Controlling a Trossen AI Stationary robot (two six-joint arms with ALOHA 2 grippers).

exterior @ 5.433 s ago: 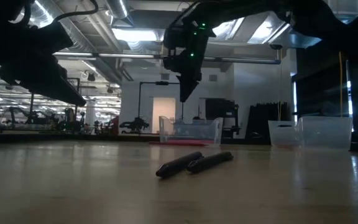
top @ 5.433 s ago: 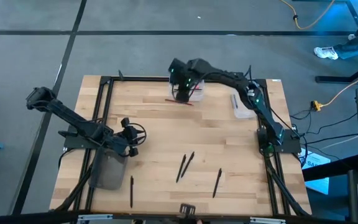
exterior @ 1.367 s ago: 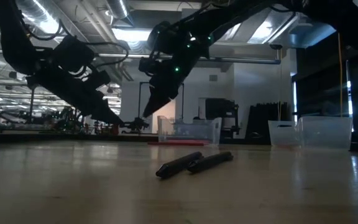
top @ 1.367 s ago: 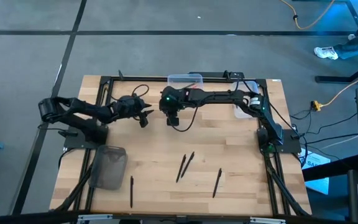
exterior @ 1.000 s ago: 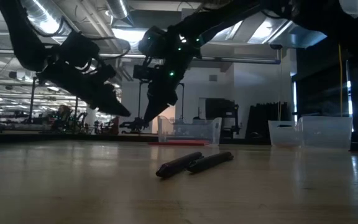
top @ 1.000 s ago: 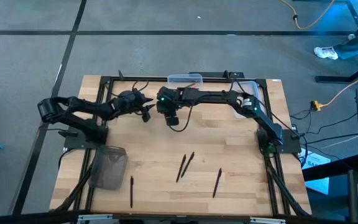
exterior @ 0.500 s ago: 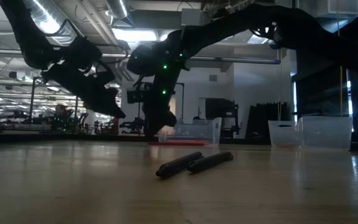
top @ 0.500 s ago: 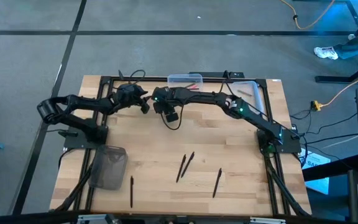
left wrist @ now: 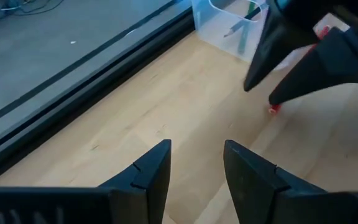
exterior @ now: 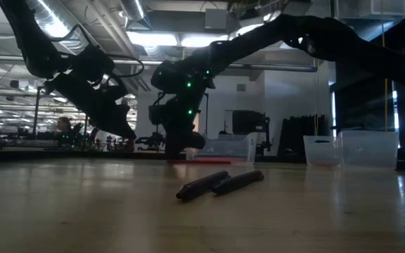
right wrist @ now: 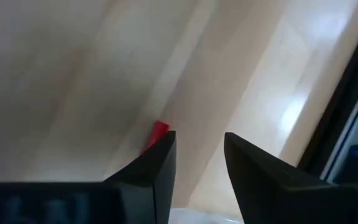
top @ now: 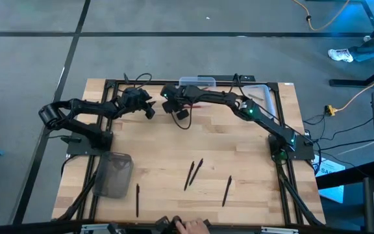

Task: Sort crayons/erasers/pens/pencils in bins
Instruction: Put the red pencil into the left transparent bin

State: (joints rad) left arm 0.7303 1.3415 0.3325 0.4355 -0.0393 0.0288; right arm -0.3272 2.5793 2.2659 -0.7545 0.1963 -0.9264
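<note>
The right gripper [top: 174,108] now reaches down beside the clear bin [top: 197,83]; the left gripper [top: 149,110] is farther from it.

Overhead view straight down, low view level across the table [top: 239,162], wrist views close above the wood.

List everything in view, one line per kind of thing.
Table: one, light wood, black frame.
Clear bins: two, far edge, one centre, one far right.
Grey bin: one, smoky, near left.
Dark pens: four, near half; two touching at centre.
Red stick: one, lying before the centre bin.
Person's hand: one, near edge.
Left gripper: open, empty, just left of centre.
Right gripper: open, over the red stick.
</note>
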